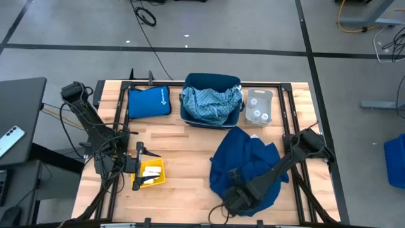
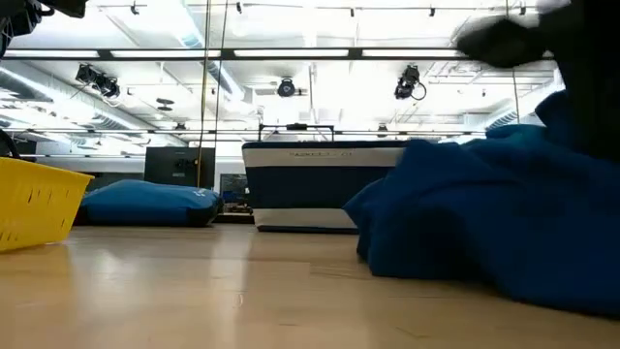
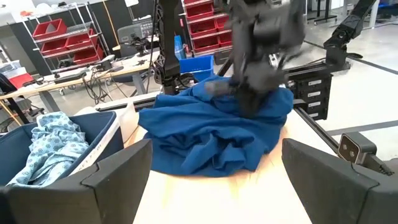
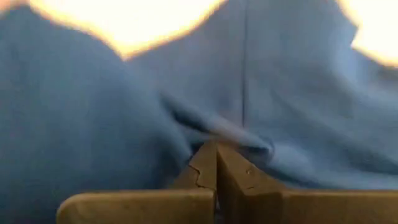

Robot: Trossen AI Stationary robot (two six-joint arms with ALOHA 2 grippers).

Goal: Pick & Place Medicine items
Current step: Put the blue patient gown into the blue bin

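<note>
The yellow tray (image 1: 149, 173) sits near the table's left near corner with cream-white oblong packs (image 1: 150, 171) inside; its wall (image 2: 39, 206) shows in the low view. Round whitish bottles (image 1: 258, 111) stand in a clear box by the far edge. My left gripper (image 1: 140, 166) (image 3: 214, 180) is open at the tray's left side, pointing toward the table's right. My right gripper (image 1: 231, 197) (image 4: 216, 149) is shut on the dark blue cloth (image 1: 245, 166) (image 2: 484, 223) (image 3: 211, 127), a rumpled heap on the table's right half. My right gripper pinches a raised fold (image 4: 244, 140) of the dark blue cloth between its two shut fingers, at the heap's near-left edge. The arm slants down to it from the table's right. The rest of the cloth lies piled on the table.
A dark blue bin (image 1: 212, 117) (image 2: 310, 184) holding a light patterned cloth (image 1: 210, 101) (image 3: 50, 146) stands at the far middle. A flat blue pouch (image 1: 149, 101) (image 2: 145, 204) lies left of it. Bare wood shows between the tray and the cloth.
</note>
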